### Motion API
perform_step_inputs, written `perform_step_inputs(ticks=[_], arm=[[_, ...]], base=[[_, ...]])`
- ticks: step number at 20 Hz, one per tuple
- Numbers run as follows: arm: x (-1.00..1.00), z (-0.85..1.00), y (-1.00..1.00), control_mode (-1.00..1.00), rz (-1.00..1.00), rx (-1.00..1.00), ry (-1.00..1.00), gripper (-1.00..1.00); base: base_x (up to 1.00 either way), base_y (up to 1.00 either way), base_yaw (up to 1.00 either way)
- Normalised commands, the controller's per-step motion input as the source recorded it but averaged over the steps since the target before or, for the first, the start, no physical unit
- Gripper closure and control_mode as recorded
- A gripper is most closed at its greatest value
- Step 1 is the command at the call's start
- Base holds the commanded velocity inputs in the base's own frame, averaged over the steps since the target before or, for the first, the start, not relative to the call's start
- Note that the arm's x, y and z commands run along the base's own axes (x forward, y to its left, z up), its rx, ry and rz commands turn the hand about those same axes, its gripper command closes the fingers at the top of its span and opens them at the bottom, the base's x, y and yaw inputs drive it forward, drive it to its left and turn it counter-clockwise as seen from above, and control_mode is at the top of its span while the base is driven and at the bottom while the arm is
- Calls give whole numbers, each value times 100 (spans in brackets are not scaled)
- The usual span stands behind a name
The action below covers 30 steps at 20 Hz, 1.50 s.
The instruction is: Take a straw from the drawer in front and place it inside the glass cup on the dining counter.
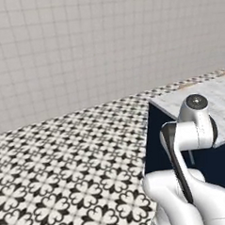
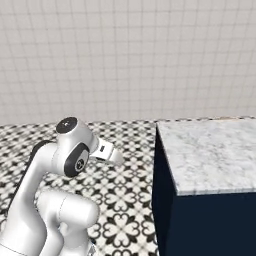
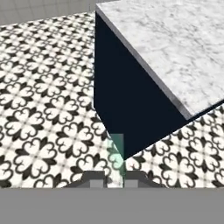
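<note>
Straw in gripper, counter corner ahead
Your gripper (image 3: pixel 114 178) is pinching the pale green straw (image 3: pixel 116 154) (thin, slippery); you are risking clipping the dining counter (image 3: pixel 175 48) edge and dropping it

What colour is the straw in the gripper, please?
Pale translucent green straw, clearest in the hand view.

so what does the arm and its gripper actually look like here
The arm is glossy white with rounded, bulbous links and dark grey to black joint caps and bands; one round cap sits on top of the upper joint. A black strip runs along one link in the left base view. No loose cables or markings are readable. The gripper shows two small dark grey finger tips.
</note>
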Motion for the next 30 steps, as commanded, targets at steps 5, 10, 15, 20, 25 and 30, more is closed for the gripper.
perform_step_inputs(ticks=[5,10,15,20,25,30], arm=[[0,0,0,100,0,0,0,100],[0,0,0,100,0,0,0,100],[0,0,0,100,0,0,0,100],[0,0,0,100,0,0,0,100],[0,0,0,100,0,0,0,100],[0,0,0,100,0,0,0,100]], base=[[96,72,-34],[91,60,-37],[93,57,-40],[98,70,-39],[100,57,-44],[100,47,-50]])
